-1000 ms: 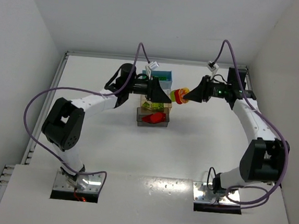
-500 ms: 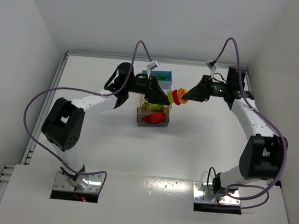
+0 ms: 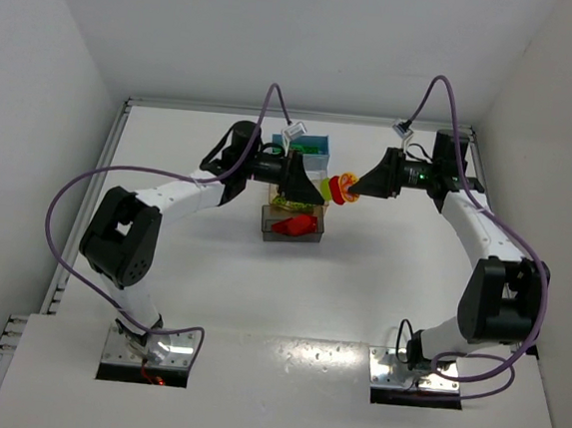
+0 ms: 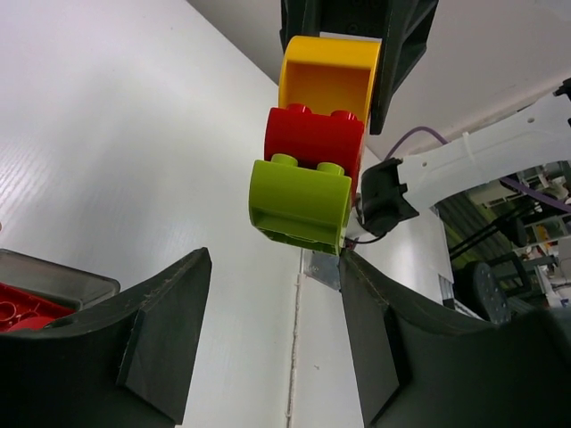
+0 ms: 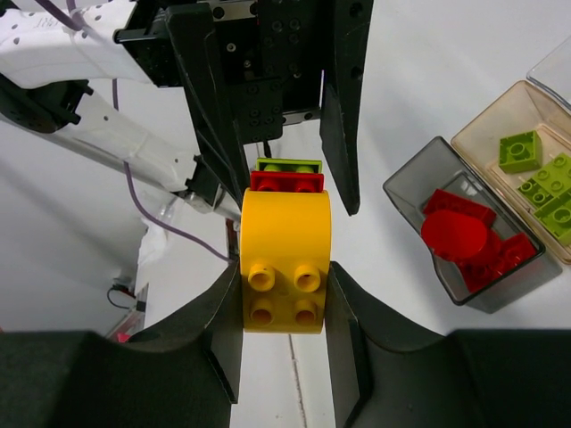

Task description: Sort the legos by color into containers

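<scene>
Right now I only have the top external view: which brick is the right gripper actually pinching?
Observer: The right gripper is shut on the yellow brick alone; the red brick and green brick stick out beyond it.
Operator: And the left fingers?
Observer: The left gripper stands open, its fingers either side of the green brick.
Operator: Which bin already has greens?
Observer: The tan bin holds green pieces; the grey bin holds red pieces.

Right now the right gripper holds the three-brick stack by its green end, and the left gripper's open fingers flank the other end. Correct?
Not quite: the right gripper holds the stack by its yellow brick, as the right wrist view shows. The green brick is the end that the left gripper flanks with its open fingers.
</scene>
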Robot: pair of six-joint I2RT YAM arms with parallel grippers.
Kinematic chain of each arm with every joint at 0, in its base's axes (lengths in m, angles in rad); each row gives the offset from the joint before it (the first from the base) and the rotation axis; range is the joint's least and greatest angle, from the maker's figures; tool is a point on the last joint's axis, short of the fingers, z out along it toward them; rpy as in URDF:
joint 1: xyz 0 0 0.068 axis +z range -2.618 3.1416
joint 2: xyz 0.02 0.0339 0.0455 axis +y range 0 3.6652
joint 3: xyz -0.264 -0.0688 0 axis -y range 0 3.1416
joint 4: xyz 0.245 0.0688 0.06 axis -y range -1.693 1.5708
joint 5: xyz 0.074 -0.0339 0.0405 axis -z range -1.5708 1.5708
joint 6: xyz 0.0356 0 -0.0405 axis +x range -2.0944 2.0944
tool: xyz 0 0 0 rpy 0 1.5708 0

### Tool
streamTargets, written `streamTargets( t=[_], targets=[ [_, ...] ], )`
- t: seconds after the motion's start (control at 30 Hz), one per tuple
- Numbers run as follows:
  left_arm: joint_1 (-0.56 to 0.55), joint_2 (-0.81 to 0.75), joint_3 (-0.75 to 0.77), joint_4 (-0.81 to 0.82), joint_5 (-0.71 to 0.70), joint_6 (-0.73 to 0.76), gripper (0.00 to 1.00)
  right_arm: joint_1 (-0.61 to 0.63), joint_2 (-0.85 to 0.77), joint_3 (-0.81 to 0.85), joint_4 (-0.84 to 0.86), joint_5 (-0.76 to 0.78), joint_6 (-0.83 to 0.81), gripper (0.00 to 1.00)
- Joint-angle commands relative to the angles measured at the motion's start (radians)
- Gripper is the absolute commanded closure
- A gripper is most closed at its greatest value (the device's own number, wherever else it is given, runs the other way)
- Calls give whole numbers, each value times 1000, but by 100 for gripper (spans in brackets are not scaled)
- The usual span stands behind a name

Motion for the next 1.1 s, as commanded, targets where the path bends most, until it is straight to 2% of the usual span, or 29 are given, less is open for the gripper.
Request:
streamTargets(
  t=[0.0, 0.27, 0.6, 0.73, 0.83, 0.93, 1.07],
  targets=[
    [22, -18, 17, 97, 12, -20, 35, -2, -52, 3, 39, -62, 6, 98],
    [22, 2, -36, 464, 89, -269, 35, -2, -52, 3, 39, -62, 6, 98],
    [22, 11, -27, 429, 80, -251, 37, 7, -33, 13, 57, -62, 15, 98],
    [4, 20, -4, 338, 71, -185, 43, 16, -33, 22, 57, -62, 15, 98],
    [4, 29, 20, 287, 60, -150, 54, 16, -33, 31, 66, -62, 15, 98],
    [4, 29, 20, 263, 49, -139, 73, 16, -33, 31, 66, -62, 15, 98],
    [4, 16, 20, 163, 20, -65, 79, -4, -33, 22, 66, -53, 15, 98]
  ],
)
